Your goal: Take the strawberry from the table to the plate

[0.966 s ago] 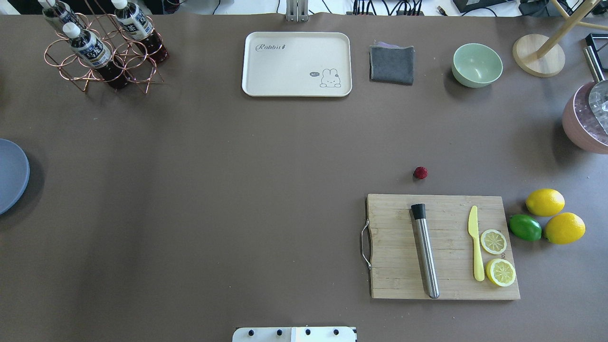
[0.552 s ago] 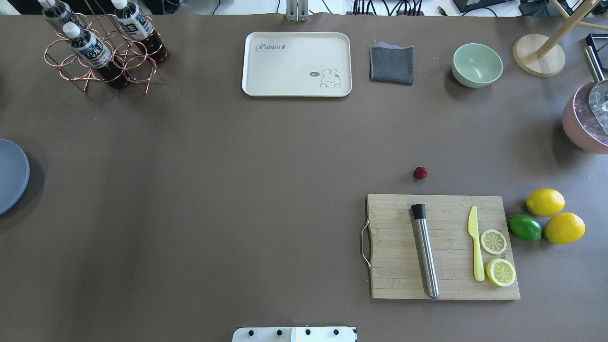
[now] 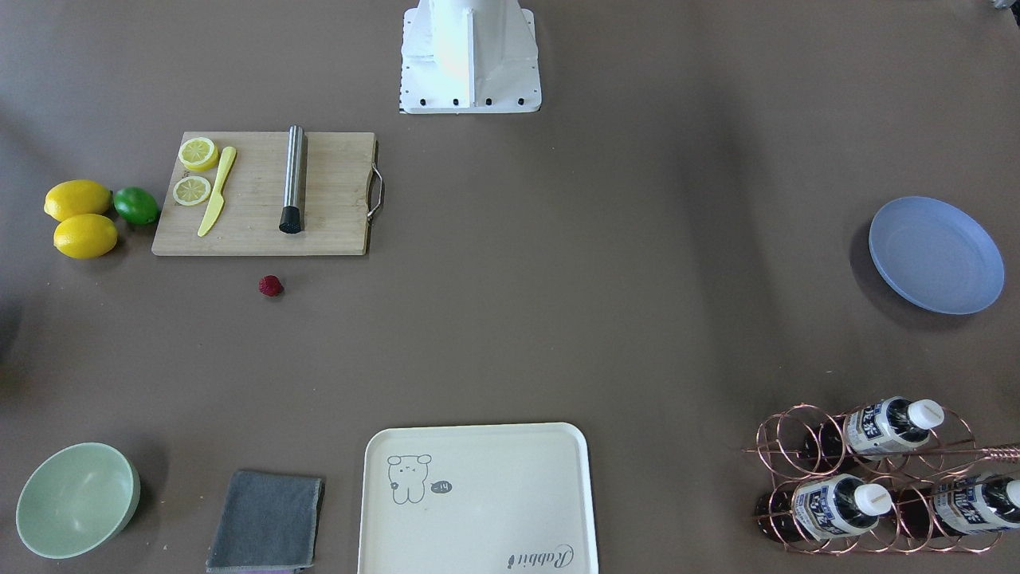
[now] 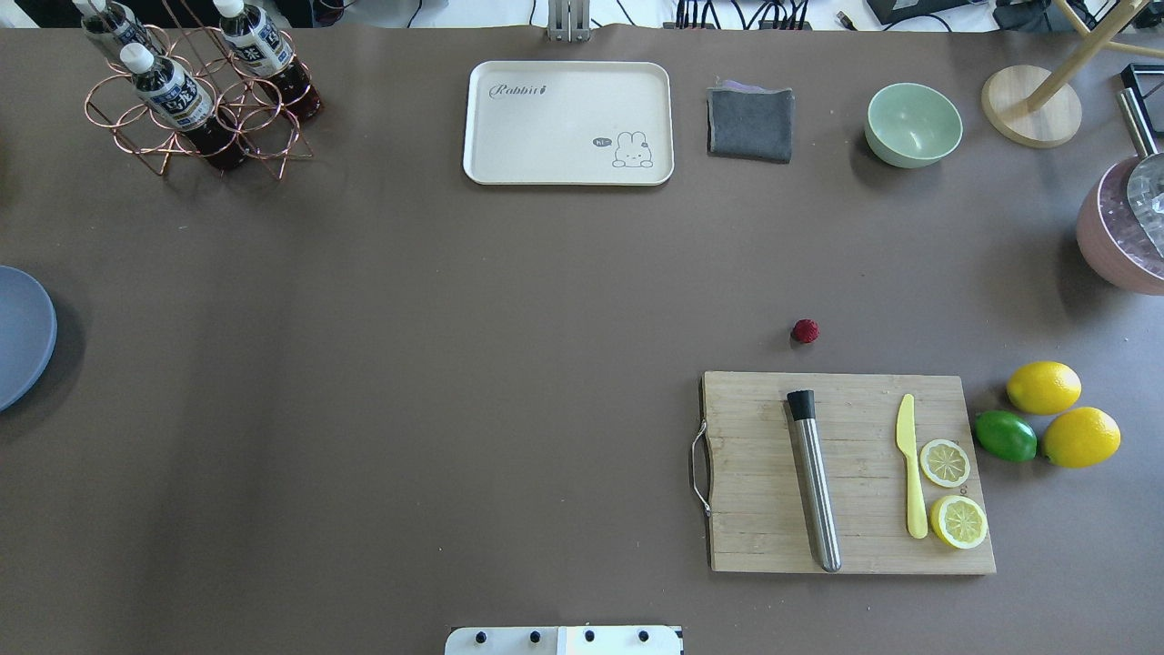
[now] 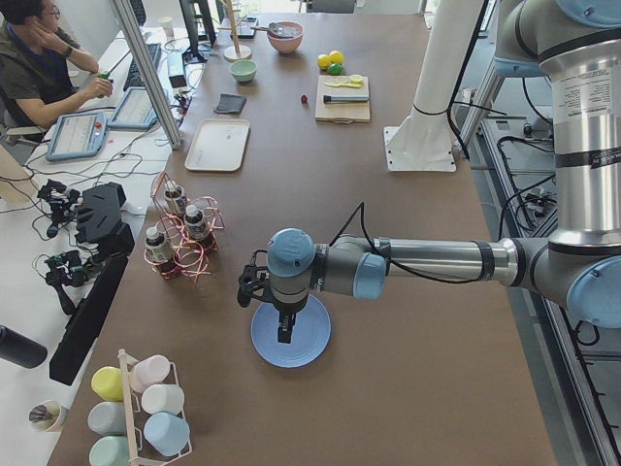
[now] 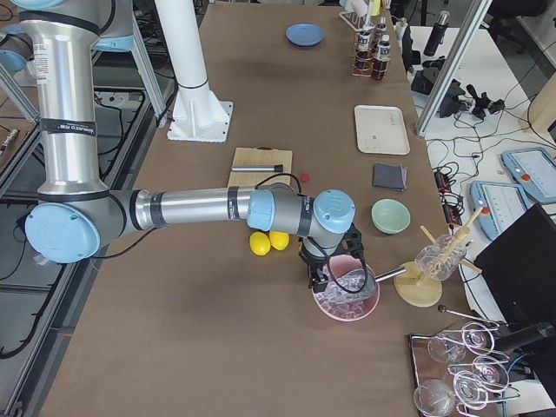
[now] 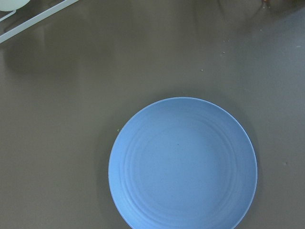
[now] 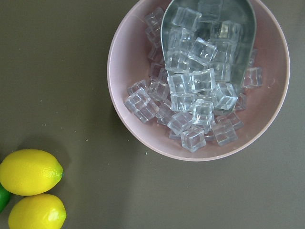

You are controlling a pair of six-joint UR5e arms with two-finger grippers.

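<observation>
A broad brown counter holds everything. A wooden cutting board lies well apart from both end effectors. A pale blue plate sits directly below the left end effector; a pink bowl of ice cubes sits below the right end effector. Whether either end effector is open or closed cannot be told. A small dark-red strawberry rests on the counter, far from both, just beside the board.

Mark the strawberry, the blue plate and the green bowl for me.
strawberry [image 4: 805,331], overhead view, middle of the berry.
blue plate [image 3: 936,255], front-facing view, bare middle of the plate.
green bowl [image 4: 913,123], overhead view, bare inside of the bowl.
</observation>
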